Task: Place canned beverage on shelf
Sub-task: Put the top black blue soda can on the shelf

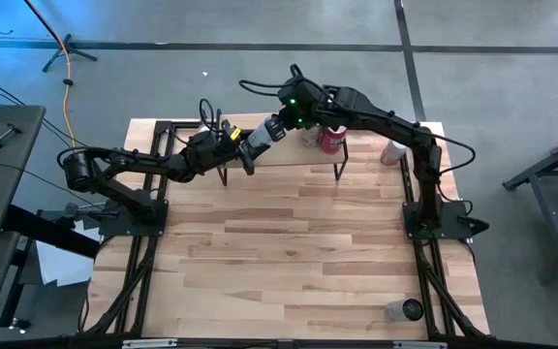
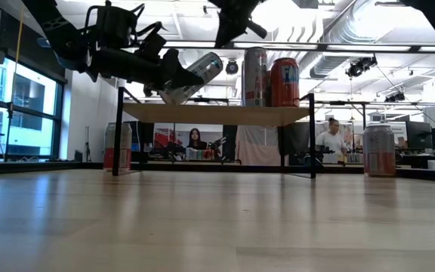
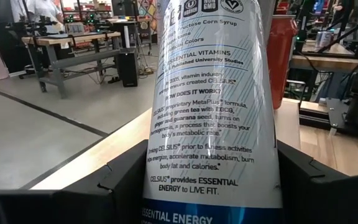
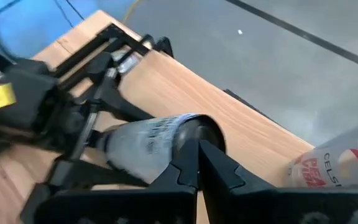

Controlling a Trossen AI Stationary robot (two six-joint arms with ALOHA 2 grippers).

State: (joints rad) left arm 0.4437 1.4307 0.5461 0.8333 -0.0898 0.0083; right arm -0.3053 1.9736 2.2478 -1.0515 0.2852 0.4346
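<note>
held can (image 3: 210,118): white, black print | shelf (image 2: 217,114): light wood | shelf can (image 2: 284,82): red

Grey concrete floor (image 1: 260,29) with dark seam lines; tall bright windows (image 2: 21,113) on one side; exposed silver ceiling ducts (image 2: 353,38); wooden workbench (image 3: 73,40) behind.

A shelf (image 1: 289,155) stands at the desk's (image 1: 289,242) far edge with two cans (image 2: 270,81) upright on its right half. Left hand (image 1: 248,147) holds a tilted can (image 2: 196,74) over its left end.
</note>
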